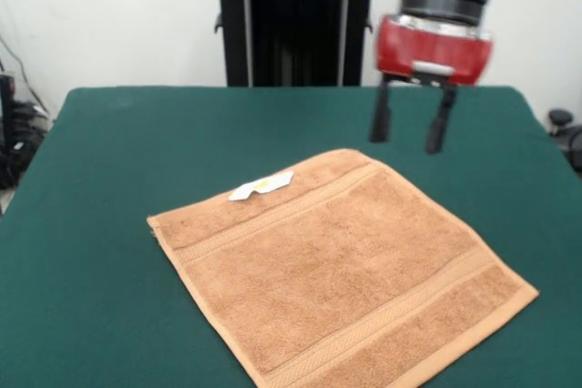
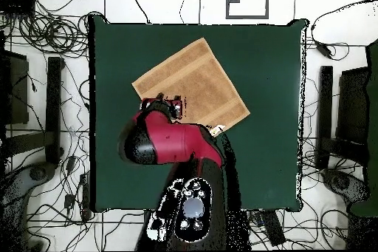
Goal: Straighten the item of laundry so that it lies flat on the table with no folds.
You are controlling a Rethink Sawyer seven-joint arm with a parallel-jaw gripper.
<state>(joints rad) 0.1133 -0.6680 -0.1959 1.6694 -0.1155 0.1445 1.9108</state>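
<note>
The towel [image 1: 341,270] lies spread flat on the table [image 1: 91,224], turned at an angle so that its corners rather than its edges point toward the table's sides. In the front view it shows no folds or bunched areas: the terry surface looks smooth, with one woven border band running just inside the towel's upper left edge and a second band just inside the opposite lower right edge. A small white tag [image 1: 261,185] lies on the towel just inside its upper left edge. The gripper [image 1: 411,126] hangs above the table just beyond the towel's upper right corner, apart from the fabric and holding nothing; its two dark fingers [image 1: 380,115] point downward with a clear gap between them, so the gripper stands spread. Above the fingers sits the red wrist housing with a black cylinder on top. In the overhead view the towel [image 2: 190,86] sits in the middle of the table [image 2: 273,116], with its top corner close to the table's top edge, and the red and black arm [image 2: 166,142] reaches over the towel's edge, covering a small part of it from above.
</note>
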